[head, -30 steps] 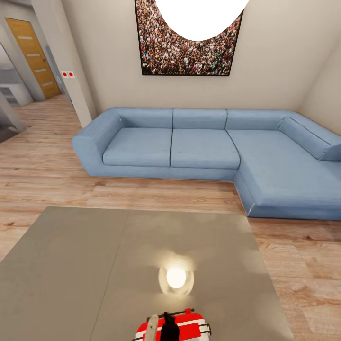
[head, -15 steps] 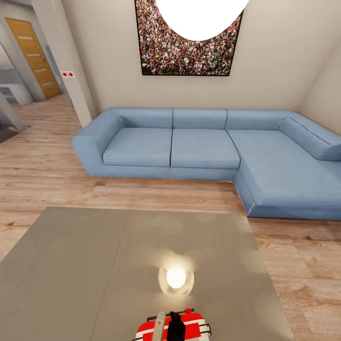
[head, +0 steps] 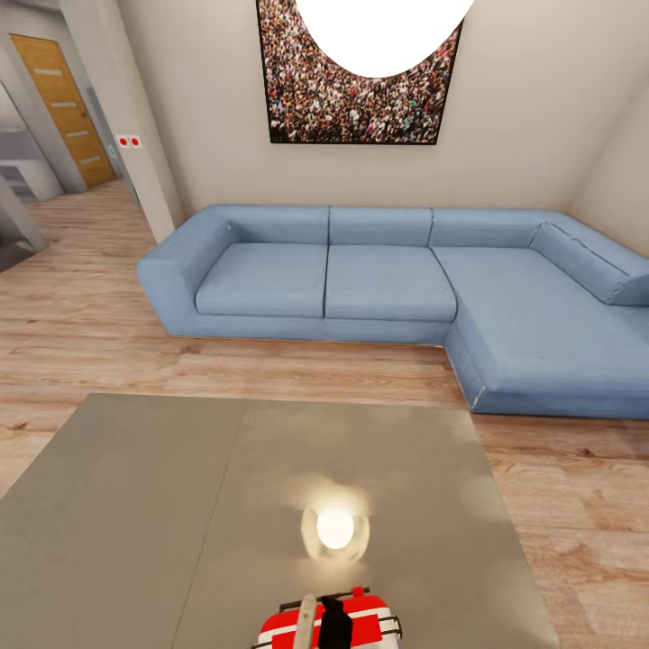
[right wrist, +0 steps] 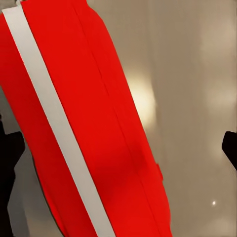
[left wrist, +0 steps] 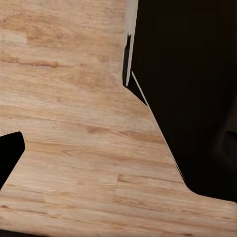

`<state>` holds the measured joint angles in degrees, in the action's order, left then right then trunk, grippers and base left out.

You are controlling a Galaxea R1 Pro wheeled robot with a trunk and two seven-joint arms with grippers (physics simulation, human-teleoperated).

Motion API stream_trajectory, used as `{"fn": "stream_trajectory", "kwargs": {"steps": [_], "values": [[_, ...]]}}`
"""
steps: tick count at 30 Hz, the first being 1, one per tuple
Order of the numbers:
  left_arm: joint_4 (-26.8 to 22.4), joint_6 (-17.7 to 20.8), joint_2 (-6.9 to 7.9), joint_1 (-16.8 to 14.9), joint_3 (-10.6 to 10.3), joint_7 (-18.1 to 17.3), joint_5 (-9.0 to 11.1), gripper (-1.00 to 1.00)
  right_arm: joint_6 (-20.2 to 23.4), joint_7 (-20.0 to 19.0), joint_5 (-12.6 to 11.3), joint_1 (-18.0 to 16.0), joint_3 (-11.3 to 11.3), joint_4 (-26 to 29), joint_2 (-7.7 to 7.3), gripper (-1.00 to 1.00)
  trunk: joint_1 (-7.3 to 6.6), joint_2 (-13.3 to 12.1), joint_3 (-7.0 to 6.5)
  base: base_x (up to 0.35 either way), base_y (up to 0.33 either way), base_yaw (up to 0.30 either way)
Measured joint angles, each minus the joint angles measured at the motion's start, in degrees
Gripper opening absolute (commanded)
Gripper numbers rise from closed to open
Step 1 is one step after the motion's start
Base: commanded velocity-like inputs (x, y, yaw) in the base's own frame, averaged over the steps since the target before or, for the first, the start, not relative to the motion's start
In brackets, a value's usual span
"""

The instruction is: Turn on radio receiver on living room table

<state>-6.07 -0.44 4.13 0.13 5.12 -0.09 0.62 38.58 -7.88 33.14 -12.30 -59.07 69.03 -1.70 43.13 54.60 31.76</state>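
Radio [head: 361, 622] sits at table [head: 135, 505] near edge, w/ right end effector [right wrist: 118, 143] poised over it, fingers spread wide, prob. to press switch. Left end effector: can't tell.

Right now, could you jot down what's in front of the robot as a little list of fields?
Room: living room, wood plank floor
Sofa: blue, L-shaped, against the far wall
Picture: crowd scene, hung above the sofa
Table: grey, glossy, reflecting a lamp
Radio: red with a white stripe, at the table's near edge
Right fingers: spread apart on either side of the radio, seen from the right wrist
Arm over radio: dark and pale parts above it in the head view
Left wrist view: floor planks beside a dark shape
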Motion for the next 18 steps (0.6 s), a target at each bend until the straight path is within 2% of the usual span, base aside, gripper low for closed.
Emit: {"fn": "stream_trajectory", "kwargs": {"steps": [4, 9, 15, 18], "values": [[-0.02, 0.00, 0.00, -0.03, -0.01, 0.00, 0.00, 1.00, -0.98, 0.01, -0.66, 0.00, 0.00, -0.68, 0.02, 1.00, 0.00, 0.00, 0.00, 0.000, 0.000, 0.000], [-0.03, 0.00, 0.03, -0.04, 0.00, 0.00, 0.00, 1.00, -2.19, 0.05, -4.04, 0.00, -0.06, -2.00, 0.02, 1.00, 0.00, 0.00, 0.00, 0.000, 0.000, 0.000], [0.00, 0.00, 0.00, -0.03, -0.02, 0.00, 0.00, 1.00, -2.71, 0.08, -4.69, 0.00, -0.08, -2.98, 0.03, 1.00, 0.00, 0.00, 0.00, 0.000, 0.000, 0.000], [0.01, 0.00, 0.00, -0.04, -0.03, 0.00, 0.00, 1.00, -4.66, 0.13, -4.74, 0.00, -0.08, -4.14, 0.03, 1.00, 0.00, 0.00, 0.00, 0.000, 0.000, 0.000]]}}
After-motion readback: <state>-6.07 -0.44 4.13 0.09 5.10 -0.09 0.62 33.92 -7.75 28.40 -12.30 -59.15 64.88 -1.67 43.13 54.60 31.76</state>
